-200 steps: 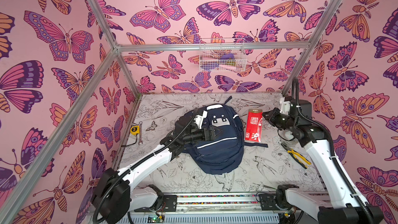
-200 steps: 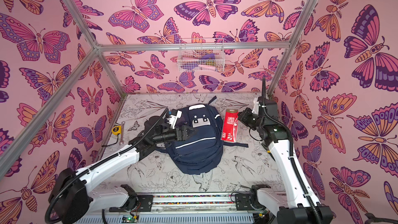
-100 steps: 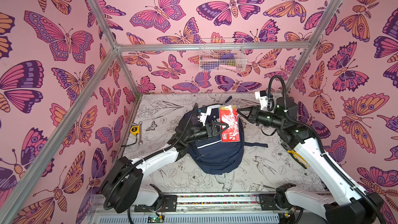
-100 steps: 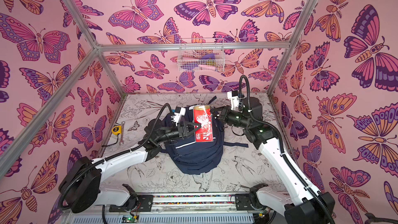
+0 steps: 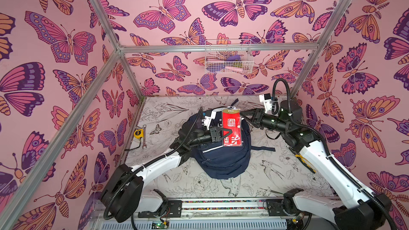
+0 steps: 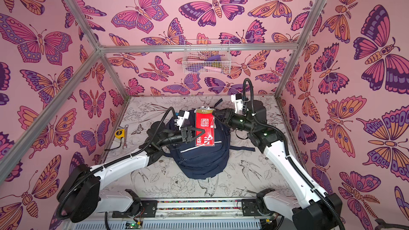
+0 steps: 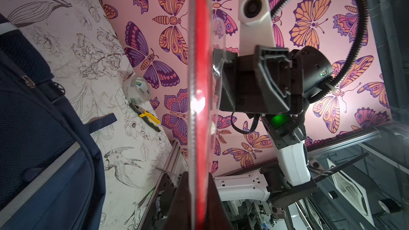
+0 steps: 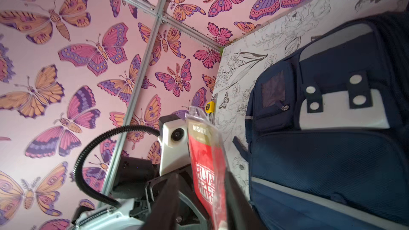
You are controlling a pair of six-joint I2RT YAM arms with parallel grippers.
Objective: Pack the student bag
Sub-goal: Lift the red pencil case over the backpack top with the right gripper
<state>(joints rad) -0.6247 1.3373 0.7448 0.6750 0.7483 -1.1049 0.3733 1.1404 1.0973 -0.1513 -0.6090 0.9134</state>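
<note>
On my right gripper the jaws stand apart either side of a red packet; the student bag lies on the desk alongside.

Both top views were bright, light even, shadows v. faint, pics sharp. Left wrist view: red pack was too close, blurry, w/ white glare spot on it. One patch of pink wall glowed whiter. Right wrist view: red pack blurry too, student bag sharper, corners soft + stretched.
</note>
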